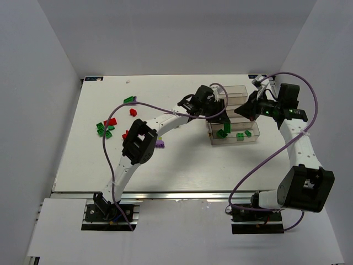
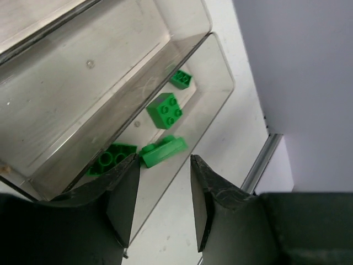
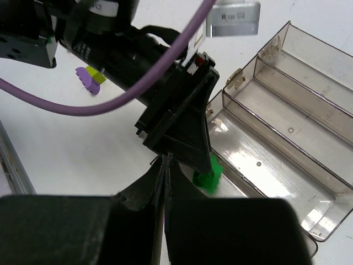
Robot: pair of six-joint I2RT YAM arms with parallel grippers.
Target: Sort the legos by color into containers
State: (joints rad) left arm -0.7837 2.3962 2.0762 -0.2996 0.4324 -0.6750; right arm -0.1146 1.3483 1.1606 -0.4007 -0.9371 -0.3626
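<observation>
Your left end effector (image 2: 164, 161) hung half-spread over the end bin (image 2: 218, 83) of the containers, a green lego (image 2: 165, 149) crosswise at its fingertips, gripped or freed you couldn't tell, while the right end effector (image 3: 164, 165) was clenched nearby.

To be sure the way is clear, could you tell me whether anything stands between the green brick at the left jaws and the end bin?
Nothing visible does. The green brick lies just beyond the parted jaws of the left gripper, within the outline of the open-topped end bin, beside other green bricks.
</observation>
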